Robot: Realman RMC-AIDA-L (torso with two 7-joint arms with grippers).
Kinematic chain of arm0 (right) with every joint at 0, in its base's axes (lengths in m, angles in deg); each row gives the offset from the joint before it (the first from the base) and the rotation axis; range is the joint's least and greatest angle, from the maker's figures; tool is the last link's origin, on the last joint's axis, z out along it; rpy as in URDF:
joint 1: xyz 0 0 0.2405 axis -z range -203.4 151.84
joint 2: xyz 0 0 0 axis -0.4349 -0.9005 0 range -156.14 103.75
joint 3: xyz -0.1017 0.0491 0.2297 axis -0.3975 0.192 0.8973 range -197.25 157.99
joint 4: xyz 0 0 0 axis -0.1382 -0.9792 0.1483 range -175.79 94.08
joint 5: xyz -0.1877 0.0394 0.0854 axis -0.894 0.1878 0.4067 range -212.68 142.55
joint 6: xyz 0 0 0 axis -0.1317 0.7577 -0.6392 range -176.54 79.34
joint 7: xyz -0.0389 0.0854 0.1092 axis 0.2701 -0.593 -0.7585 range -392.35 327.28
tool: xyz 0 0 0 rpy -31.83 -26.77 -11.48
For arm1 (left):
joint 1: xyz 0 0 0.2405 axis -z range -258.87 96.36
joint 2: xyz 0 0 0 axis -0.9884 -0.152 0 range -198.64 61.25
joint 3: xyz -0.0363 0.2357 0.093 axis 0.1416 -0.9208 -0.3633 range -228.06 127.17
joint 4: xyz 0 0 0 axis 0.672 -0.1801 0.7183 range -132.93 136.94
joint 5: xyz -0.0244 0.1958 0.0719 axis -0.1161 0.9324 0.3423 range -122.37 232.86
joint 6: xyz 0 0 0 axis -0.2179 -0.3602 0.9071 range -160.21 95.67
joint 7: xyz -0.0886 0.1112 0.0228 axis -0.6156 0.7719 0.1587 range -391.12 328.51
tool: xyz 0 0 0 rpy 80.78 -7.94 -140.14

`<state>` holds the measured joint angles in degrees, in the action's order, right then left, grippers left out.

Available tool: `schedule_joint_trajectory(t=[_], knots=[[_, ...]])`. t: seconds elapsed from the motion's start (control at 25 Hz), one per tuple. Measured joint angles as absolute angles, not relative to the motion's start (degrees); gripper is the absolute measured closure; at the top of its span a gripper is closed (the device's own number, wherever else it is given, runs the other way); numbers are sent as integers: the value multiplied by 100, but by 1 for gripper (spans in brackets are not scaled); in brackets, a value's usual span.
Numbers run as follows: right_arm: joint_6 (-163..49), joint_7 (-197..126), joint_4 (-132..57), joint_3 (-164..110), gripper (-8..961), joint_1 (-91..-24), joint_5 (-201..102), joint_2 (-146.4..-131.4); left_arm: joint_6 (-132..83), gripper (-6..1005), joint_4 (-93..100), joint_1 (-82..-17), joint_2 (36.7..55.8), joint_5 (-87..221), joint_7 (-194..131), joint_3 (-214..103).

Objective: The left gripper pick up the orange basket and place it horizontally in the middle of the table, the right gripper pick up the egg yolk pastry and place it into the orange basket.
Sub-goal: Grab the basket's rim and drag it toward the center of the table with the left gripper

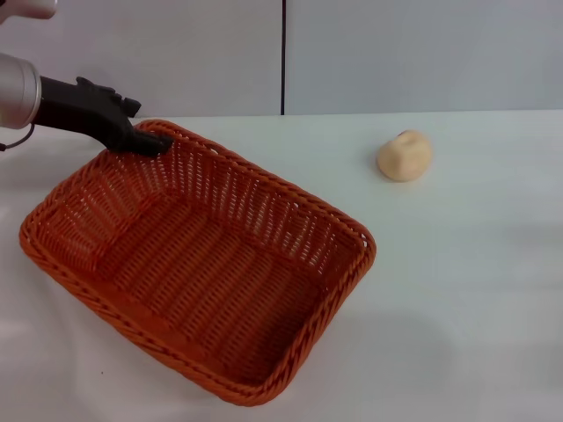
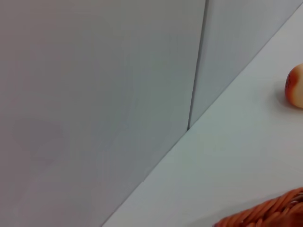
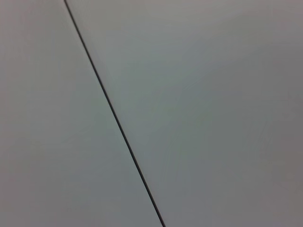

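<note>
Nearest, the orange basket [image 1: 198, 268] lies skewed on the white bench [image 1: 475, 290], its front corner close to the near edge. At its far-left rim the left gripper [image 1: 151, 143] has its fingers open at the braid; a corner grip risks tilting or slipping. Egg yolk pastry [image 1: 405, 156] sits far right, open room between; right gripper unseen.

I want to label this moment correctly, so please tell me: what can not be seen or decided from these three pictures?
- Right gripper: in no view; the right wrist view shows only the grey wall.
- Left gripper: head view, at the orange basket far rim; its tip merges with the weave, so the grip is undecidable.
- Egg yolk pastry: cut by the left wrist view's edge.
- Basket: left wrist view shows only a rim sliver.
</note>
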<state>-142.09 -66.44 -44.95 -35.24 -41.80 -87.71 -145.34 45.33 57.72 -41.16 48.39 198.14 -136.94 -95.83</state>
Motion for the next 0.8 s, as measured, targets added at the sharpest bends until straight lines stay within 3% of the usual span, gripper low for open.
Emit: schedule_joint_trajectory(t=[0.52, 0.8], knots=[[-14195, -6865, -4464, -3545, 443, -4177, -8771, -14519, 4444, 345, 5639, -4127, 4873, 19971, -13764, -9557], [-14177, -6866, -4465, -3553, 445, -4169, -8771, -14519, 4385, 481, 5652, -4129, 4870, 20048, -13984, -9540]])
